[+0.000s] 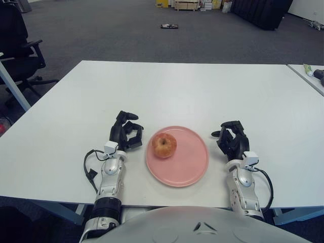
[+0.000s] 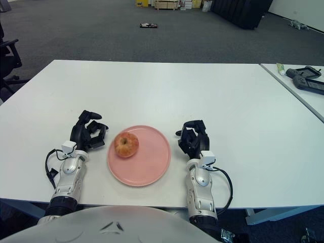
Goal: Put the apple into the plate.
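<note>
A red-yellow apple [image 1: 164, 145] sits on the left part of a pink plate [image 1: 190, 164] on the white table [image 1: 172, 91]. My left hand [image 1: 126, 130] is just left of the plate, a short gap from the apple, fingers curled and holding nothing. My right hand [image 1: 232, 139] is just right of the plate, fingers curled and holding nothing.
A second table [image 2: 298, 86] at the right holds a dark device [image 2: 306, 78] and a small tube [image 2: 280, 67]. A black office chair [image 1: 20, 50] stands at the far left. The table's front edge runs close to my forearms.
</note>
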Tool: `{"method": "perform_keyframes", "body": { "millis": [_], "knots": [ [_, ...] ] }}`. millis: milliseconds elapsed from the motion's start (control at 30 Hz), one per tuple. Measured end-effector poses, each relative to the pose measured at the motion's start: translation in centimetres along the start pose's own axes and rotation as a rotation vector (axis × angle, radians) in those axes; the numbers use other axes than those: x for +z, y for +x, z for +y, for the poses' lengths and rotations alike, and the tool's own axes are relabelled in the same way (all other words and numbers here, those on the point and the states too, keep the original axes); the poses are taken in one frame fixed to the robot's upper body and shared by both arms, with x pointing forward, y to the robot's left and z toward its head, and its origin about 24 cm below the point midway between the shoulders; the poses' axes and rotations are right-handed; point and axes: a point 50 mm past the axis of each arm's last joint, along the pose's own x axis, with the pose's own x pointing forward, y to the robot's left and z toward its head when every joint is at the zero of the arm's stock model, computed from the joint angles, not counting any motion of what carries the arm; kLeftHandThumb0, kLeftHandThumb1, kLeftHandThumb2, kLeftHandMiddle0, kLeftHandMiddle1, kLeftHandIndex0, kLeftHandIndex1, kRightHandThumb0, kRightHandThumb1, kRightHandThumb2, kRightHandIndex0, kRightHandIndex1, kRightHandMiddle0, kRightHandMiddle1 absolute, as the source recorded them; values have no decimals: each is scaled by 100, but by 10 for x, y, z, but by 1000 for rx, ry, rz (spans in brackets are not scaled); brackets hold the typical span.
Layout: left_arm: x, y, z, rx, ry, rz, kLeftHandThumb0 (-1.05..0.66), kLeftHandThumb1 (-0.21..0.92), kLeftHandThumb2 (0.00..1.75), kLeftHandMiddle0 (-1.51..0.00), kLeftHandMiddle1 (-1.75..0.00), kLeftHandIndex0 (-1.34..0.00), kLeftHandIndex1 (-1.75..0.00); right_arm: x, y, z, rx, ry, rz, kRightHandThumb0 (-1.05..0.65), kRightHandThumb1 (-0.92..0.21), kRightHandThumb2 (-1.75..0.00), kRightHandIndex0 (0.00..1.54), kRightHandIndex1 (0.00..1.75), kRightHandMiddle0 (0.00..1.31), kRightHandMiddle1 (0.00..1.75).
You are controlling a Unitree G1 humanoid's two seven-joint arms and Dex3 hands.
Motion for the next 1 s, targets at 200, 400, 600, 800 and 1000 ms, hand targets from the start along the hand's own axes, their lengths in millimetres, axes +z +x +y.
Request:
{"method": "perform_keyframes", "body": {
  "millis": [200,400,600,800,1000],
  "knots": [
    [0,0,-1,9,-17,6,-1,33,120,-72,-142,-44,-175,0,-1,0,0,-2,-4,-38,-69,-85,57,144,33,175],
    [0,0,-1,14,-32,8,-1,33,121,-72,-143,-43,-175,0,-1,0,0,-6,-8,-38,-69,-85,58,145,34,175],
    [0,0,-1,17,-38,11,-1,33,121,-72,-143,-44,-175,0,-1,0,0,-10,-8,-38,-69,-85,57,145,34,175],
    [0,0,-1,17,-39,11,-1,33,121,-72,-142,-44,-175,0,-1,-1,-3,-10,-8,-38,-69,-84,56,146,33,175],
    [0,0,-1,19,-36,11,-1,33,120,-73,-141,-44,-175,0,-1,-1,-3,-10,-8,-38,-70,-83,55,146,32,175]
  ]
}}
